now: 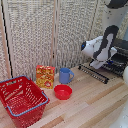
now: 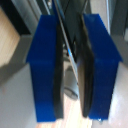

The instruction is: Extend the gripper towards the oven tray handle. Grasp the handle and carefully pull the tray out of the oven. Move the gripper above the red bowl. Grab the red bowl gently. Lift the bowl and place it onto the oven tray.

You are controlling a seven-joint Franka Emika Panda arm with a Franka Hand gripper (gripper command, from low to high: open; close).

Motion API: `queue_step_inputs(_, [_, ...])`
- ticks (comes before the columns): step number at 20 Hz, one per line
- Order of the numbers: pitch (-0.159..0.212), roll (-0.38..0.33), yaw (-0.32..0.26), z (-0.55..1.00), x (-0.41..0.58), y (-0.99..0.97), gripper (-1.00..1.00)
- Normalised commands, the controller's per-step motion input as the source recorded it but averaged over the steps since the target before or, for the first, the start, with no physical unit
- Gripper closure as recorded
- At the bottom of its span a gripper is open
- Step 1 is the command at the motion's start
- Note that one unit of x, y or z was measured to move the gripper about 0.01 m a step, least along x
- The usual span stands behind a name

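Observation:
In the wrist view my gripper (image 2: 71,75) is shut, its two blue fingers (image 2: 42,70) with dark pads pressed on a thin metal bar (image 2: 67,47), the oven tray handle. From the exterior view, the white and black arm (image 1: 102,47) reaches down at the front of the dark oven (image 1: 120,57) at the right, and it hides the tray. The red bowl (image 1: 63,92) sits upright and empty on the wooden table, well to the exterior view's left of the arm.
A dark ridged oven door (image 1: 94,73) lies folded down in front of the oven. A blue mug (image 1: 65,75) and an orange box (image 1: 45,76) stand behind the bowl. A large red mesh basket (image 1: 22,100) fills the exterior view's lower left. A slatted screen backs the table.

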Motion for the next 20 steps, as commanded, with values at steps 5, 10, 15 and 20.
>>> queue_step_inputs(5, [-0.008,-0.035,0.0,-0.04,0.033,1.0,1.0])
queue_step_inputs(10, [-0.001,-0.063,-0.004,-0.09,0.099,0.87,1.0])
queue_step_inputs(15, [0.004,-0.008,0.055,-0.03,0.092,0.04,-1.0])
queue_step_inputs(20, [0.023,0.0,0.033,0.1,0.158,-0.02,-1.0])
